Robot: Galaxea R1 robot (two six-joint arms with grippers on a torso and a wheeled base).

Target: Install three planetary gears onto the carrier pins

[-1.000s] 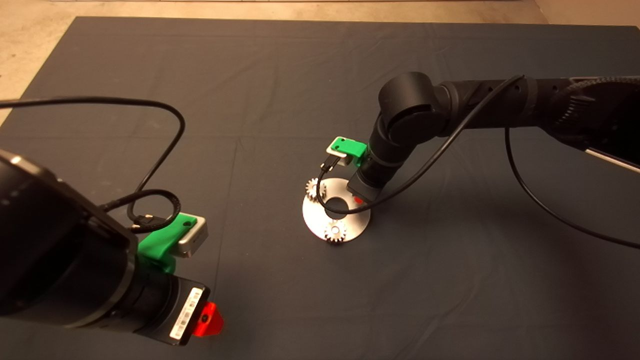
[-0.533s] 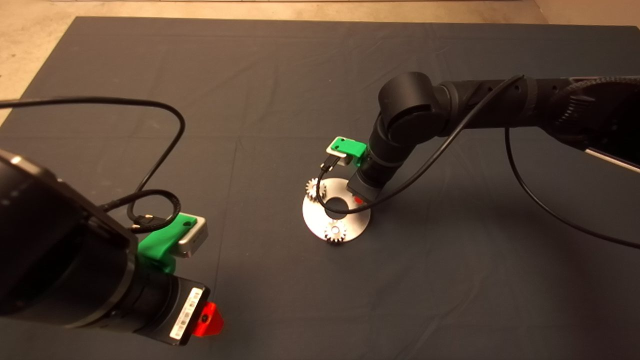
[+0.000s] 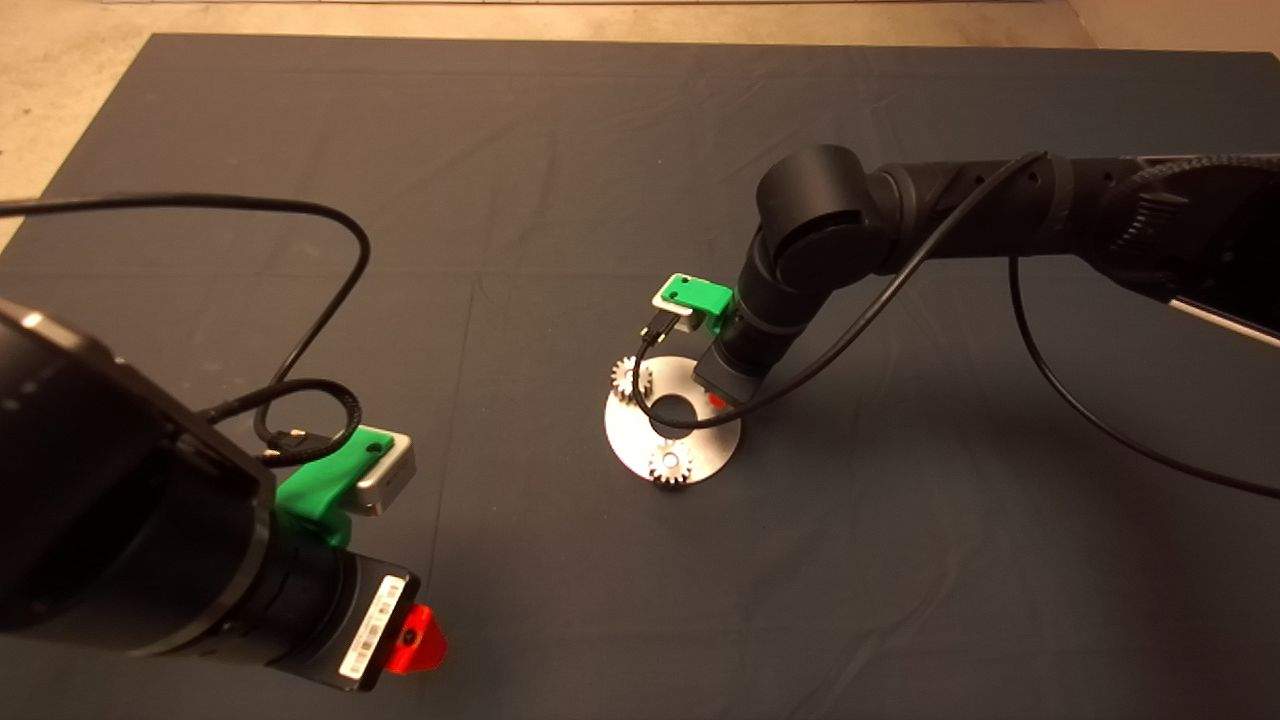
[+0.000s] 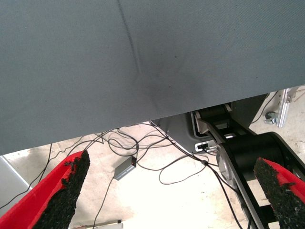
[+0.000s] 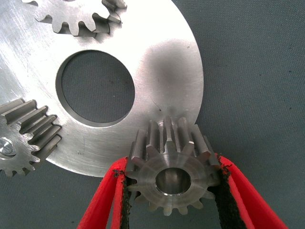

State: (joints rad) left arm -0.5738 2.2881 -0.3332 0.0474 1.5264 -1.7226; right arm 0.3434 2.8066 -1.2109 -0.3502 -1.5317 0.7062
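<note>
At the near left edge of the head view, the left green gripper with red fingers (image 3: 415, 640) hangs parked over the dark-matted tabletop (image 3: 560, 150). In its wrist view the two black-padded fingers (image 4: 64, 191) stand wide apart with nothing between them, and past the edge of the dark mat lies a pale floor strewn with thin black cables (image 4: 157, 157).

Farther in, near the middle of the mat, lies the flat, round, shiny metal carrier disc with a large centre hole (image 3: 625, 445). A small silvery spur gear (image 3: 671, 464) sits at the disc's near edge, seated on a pin whose bright end shows in its centre hole. A second silvery spur gear (image 3: 631, 378) sits at the far-left edge.

The right black arm reaches in from the right and bends down over the disc's right side. In its wrist view, the right green gripper (image 5: 174, 191) has its red fingers (image 5: 102, 200) closed on a third silvery spur gear (image 5: 172, 174), one pad pressed to each side of its teeth. That gear is at the disc's rim, overlapping its edge, its centre hole facing the camera. Whether it has reached a pin cannot be told.
</note>
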